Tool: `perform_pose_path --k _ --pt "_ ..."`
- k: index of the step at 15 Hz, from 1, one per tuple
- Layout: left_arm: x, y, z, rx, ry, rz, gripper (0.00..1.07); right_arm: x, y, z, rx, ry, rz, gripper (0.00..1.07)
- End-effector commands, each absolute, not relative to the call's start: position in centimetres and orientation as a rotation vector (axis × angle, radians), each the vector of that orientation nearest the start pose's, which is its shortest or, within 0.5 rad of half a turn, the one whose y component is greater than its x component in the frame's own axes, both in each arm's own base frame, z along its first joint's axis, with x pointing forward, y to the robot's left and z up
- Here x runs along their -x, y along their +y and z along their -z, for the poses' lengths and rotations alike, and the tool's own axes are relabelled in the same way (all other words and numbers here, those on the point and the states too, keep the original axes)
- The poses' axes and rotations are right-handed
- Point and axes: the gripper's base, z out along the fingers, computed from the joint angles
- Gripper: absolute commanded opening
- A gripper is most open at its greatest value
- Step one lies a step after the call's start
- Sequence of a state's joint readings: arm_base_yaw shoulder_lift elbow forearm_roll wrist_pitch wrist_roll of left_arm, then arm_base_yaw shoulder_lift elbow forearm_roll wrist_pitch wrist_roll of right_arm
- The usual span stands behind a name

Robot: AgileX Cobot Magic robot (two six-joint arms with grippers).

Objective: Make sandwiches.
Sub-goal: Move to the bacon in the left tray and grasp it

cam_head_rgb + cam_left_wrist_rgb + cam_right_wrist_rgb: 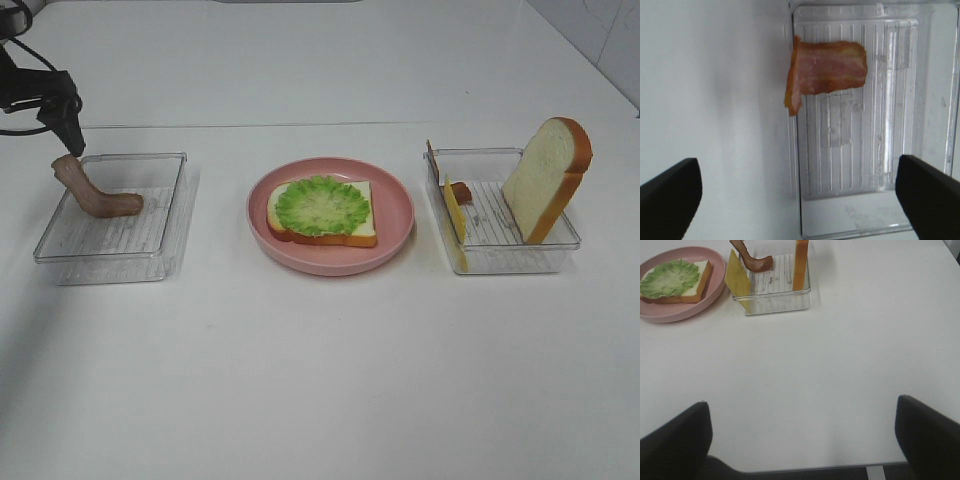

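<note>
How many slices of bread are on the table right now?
2. One slice lies on the plate under the lettuce; the other slice leans upright in the right tray. None seems hidden.

Surface: white smooth table point(320, 380), carrying three vessels in one row.
Left position: clear ribbed rectangular plastic tray point(100, 235), flat on the table.
Centre position: round pink plate point(330, 262), flat, between the trays and apart from both.
Right position: second clear rectangular plastic tray point(495, 222), flat.
Loose item: yellow square cheese slice point(456, 215), on edge against the right tray's plate-side wall, inside the tray.
</note>
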State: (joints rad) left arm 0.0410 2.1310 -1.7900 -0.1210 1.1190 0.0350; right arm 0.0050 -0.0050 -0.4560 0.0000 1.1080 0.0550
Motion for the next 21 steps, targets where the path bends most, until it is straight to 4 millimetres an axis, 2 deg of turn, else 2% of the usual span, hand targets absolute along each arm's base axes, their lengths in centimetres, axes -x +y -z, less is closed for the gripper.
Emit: perform_pose_path --k 1,3,9,11,13,16,17,18,19,21 --pt "-46.2 0.6 -20.0 0.074 2.930 0.210 1.01 0.7 0.0 -26.1 -0.055 2.099 -0.033 0.96" --pt "-47.1 0.5 -18.2 0.060 2.940 0.222 1.01 0.7 0.0 -26.1 -0.055 2.099 -0.033 0.96" --pt "-47.9 0.6 -16.3 0.065 2.947 0.226 0.99 0.7 0.0 -26.1 -0.055 2.099 -0.033 0.96" --pt "-48.2 0.6 -15.5 0.071 2.941 0.226 0.89 0.7 0.0 -26.1 -0.055 2.099 -0.033 0.96" --pt "-48.4 0.6 -15.5 0.073 2.920 0.221 0.87 0.7 0.0 -26.1 -0.055 2.099 -0.033 0.96" --pt "-48.6 0.7 -15.5 0.111 2.891 0.213 0.64 0.7 0.0 -26.1 -0.055 2.099 -0.033 0.96" --pt "-48.6 0.7 -15.5 0.111 2.891 0.213 0.60 0.7 0.0 -26.1 -0.055 2.099 -0.033 0.96" --pt "-48.8 0.7 -15.5 0.125 2.877 0.214 0.49 0.7 0.0 -26.1 -0.055 2.099 -0.033 0.96" --pt "-48.8 0.7 -15.5 0.132 2.870 0.213 0.45 0.7 0.0 -26.1 -0.055 2.099 -0.033 0.96" --pt "-49.0 0.7 -15.5 0.148 2.856 0.213 0.32 0.7 0.0 -26.1 -0.055 2.099 -0.033 0.96"
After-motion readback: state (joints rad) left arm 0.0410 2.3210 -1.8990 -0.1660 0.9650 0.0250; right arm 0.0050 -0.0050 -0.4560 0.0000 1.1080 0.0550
